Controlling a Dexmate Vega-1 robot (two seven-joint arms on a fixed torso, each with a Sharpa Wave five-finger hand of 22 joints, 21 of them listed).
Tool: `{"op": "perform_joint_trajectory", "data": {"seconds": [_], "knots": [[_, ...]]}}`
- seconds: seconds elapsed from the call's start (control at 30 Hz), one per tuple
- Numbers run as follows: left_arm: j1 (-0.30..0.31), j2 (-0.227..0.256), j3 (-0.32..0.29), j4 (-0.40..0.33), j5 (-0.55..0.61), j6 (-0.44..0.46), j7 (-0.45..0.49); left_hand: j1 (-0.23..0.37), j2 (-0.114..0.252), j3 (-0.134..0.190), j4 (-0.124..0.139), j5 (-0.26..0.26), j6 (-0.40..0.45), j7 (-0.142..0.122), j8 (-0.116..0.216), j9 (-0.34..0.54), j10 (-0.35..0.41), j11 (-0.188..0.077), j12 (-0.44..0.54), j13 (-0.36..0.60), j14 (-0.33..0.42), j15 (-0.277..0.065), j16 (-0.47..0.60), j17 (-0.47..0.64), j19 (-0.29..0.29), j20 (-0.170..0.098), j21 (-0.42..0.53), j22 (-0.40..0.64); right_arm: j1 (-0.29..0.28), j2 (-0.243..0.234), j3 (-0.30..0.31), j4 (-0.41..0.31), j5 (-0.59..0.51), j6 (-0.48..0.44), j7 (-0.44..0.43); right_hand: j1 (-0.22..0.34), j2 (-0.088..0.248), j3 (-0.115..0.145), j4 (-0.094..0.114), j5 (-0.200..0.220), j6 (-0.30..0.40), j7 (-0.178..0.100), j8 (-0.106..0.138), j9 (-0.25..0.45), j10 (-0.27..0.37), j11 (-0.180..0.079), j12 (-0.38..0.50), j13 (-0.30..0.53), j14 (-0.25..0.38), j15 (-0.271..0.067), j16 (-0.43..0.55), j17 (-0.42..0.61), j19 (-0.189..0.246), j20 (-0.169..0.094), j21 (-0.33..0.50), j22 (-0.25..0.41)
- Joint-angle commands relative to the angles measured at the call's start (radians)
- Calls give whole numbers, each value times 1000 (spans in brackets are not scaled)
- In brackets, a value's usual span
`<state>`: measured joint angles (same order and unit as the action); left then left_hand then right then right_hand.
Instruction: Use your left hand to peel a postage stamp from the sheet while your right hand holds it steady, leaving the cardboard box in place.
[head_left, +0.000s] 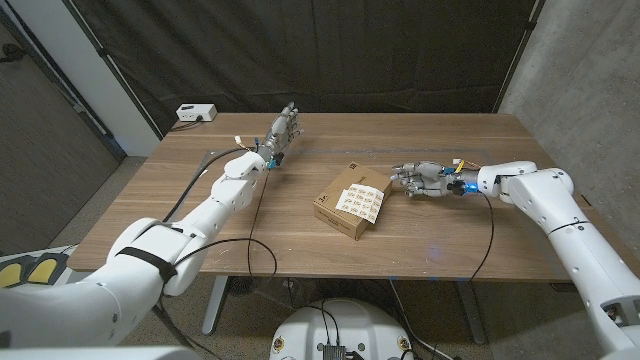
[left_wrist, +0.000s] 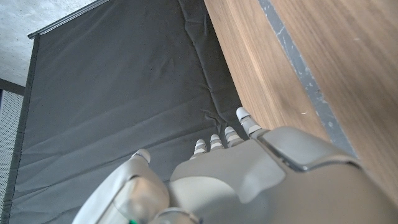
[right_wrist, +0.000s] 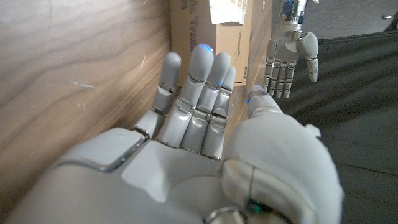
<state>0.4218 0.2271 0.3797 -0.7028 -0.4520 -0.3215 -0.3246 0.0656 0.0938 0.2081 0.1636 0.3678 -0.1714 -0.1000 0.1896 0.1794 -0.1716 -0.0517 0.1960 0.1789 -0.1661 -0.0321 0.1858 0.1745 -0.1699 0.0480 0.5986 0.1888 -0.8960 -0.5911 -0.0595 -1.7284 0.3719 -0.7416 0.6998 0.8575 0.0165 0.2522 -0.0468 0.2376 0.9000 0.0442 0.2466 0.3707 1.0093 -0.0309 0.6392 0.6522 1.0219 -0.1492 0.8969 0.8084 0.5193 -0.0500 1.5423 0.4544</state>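
Stamp sheet (head_left: 360, 198) atop cardboard box (head_left: 345, 216) mid-table, right hand (head_left: 420, 178) beside, left hand (head_left: 281, 131) well apart

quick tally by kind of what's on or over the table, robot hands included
robot hands: 2, left hand and right hand, both holding nothing
cardboard box: 1
stamp sheet: 1, lying on top of the box
white device: 1, at the table's far left corner
total: 5
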Motion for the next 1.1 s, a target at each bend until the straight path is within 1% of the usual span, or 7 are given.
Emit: {"op": "perform_joint_trajectory", "data": {"seconds": [0.03, 0.13, 0.3, 0.5, 0.7, 0.93, 1.1], "knots": [[-87, -41, 9, 170, -4, -56, -68, 8, 43, 2, -5, 9, -98, -8, -2, 4, -91, 1, 0, 4, -92, -7, -2, 2, -108, 5, -4, 1, -109, -129, 11, -275, -95, -54, -142, 3, 20, 24, -22, -42, -116, -4, -60, -28, -124, 26, -116, -83, -92, -21, -122, -150, -61, -30, 0, -10], [-115, -56, 12, 221, -5, -72, -94, 8, 43, 2, -5, 9, -98, -9, -1, 4, -92, 0, 0, 4, -92, -7, -2, 2, -108, 5, -4, 1, -169, -126, 37, -340, -109, -42, -191, 2, 20, 42, -37, -55, -181, 7, -66, -53, -190, 50, -193, -138, -153, 0, -219, -259, -105, -21, -15, -50], [-141, -71, 16, 260, -7, -88, -130, 8, 42, 1, -4, 8, -98, -10, -1, 4, -93, 2, 0, 4, -92, -7, -2, 2, -106, 5, -5, 1, -262, -137, 63, -440, -142, -30, -254, 15, 20, 68, -64, -53, -233, -3, -60, -80, -230, 41, -264, -195, -240, 16, -324, -361, -202, -3, -49, -118], [-149, -81, 25, 267, -2, -89, -154, 8, 41, 0, -4, 8, -97, -9, -1, 4, -91, 2, 1, 4, -92, -7, -2, 2, -107, 6, -6, 2, -295, -172, 80, -445, -88, -34, -178, 6, 21, 83, -71, -49, -321, 0, -65, -115, -311, 51, -341, -246, -363, 48, -426, -430, -318, 17, -66, -175], [-124, -73, 30, 209, -2, -83, -162, 8, 41, 0, -4, 8, -96, -9, 0, 4, -90, 3, 2, 4, -91, -6, -2, 2, -106, 5, -6, 2, -296, -231, 64, -461, -80, -46, -142, -45, 18, 63, -47, -48, -353, 9, -63, -132, -341, 62, -368, -266, -397, 60, -448, -438, -366, 38, -71, -200], [-92, -58, 35, 117, -2, -46, -152, 7, 42, -1, -2, 8, -94, -10, 1, 4, -88, 3, 3, 4, -90, -6, -1, 3, -103, 7, -6, 2, -395, -258, 76, -577, -184, -15, -256, 25, 7, 81, -97, -28, -405, -14, -65, -147, -376, 31, -393, -280, -437, 20, -455, -429, -398, 7, -78, -229], [-118, -77, 44, 158, 3, -56, -164, 6, 42, -1, -1, 8, -91, -9, 2, 4, -85, 1, 4, 4, -86, -7, 0, 3, -102, 8, -6, 2, -468, -264, 75, -674, -281, -48, -346, 22, -33, 65, -100, -13, -467, -23, -71, -153, -446, 20, -412, -282, -492, 27, -482, -427, -433, 7, -85, -248]]}}
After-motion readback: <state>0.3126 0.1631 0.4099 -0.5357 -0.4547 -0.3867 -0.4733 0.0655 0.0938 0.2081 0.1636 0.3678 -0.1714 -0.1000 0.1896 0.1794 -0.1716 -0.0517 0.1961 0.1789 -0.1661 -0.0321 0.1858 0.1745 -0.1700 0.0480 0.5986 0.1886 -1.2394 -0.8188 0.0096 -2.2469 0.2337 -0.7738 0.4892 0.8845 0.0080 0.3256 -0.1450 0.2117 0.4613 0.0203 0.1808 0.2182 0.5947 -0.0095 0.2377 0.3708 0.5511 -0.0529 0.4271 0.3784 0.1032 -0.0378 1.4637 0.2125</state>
